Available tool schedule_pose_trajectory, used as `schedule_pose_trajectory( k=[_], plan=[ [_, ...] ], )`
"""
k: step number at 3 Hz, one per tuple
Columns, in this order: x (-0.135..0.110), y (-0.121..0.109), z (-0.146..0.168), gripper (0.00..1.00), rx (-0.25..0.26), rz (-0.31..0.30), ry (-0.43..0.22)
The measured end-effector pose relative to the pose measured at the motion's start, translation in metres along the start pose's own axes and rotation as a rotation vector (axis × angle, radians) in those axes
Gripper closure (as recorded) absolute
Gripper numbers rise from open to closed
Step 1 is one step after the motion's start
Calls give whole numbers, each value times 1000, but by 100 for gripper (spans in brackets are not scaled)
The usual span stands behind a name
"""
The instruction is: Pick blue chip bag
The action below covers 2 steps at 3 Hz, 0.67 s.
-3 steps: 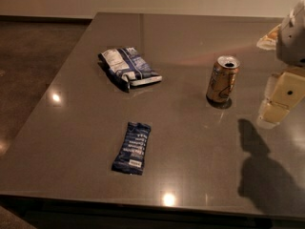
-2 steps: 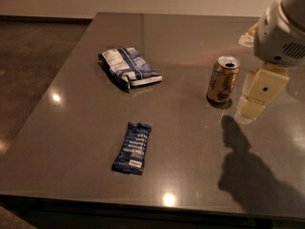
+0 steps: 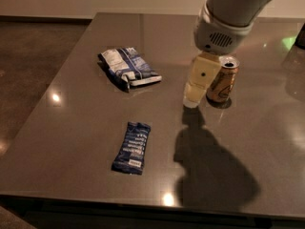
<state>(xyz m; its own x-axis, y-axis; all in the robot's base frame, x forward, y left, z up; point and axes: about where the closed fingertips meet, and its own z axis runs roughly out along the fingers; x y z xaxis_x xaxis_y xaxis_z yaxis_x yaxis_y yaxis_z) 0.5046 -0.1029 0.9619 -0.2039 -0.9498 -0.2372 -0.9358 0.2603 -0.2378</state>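
Gripper (image 3: 194, 94): over the table (image 3: 267, 142) right of centre, just beside the soda can (image 3: 222, 80); open or closed, cannot tell. Blue chip bag (image 3: 127, 67): flat on the table, well off to the gripper's left in view, slightly farther back. Long axis diagonal, far-left to near-right. Wrinkly dark-blue and white foil, white label panel, white sealed edge on the near-right end. Not the narrow bar wrapper (image 3: 132, 147) nearer the front.

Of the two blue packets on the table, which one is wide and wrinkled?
The chip bag, farther back, left of the gripper by the can. It has a white label; the bar wrapper in front is narrow and flat.
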Motion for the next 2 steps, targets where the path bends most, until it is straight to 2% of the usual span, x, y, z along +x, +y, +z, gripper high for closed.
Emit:
schedule_pose_trajectory(
  k=[1, 2],
  plan=[
    [-29, -28, 27, 0, 0, 45, -1],
    [-68, -72, 71, 0, 12, 116, -4]
  ],
)
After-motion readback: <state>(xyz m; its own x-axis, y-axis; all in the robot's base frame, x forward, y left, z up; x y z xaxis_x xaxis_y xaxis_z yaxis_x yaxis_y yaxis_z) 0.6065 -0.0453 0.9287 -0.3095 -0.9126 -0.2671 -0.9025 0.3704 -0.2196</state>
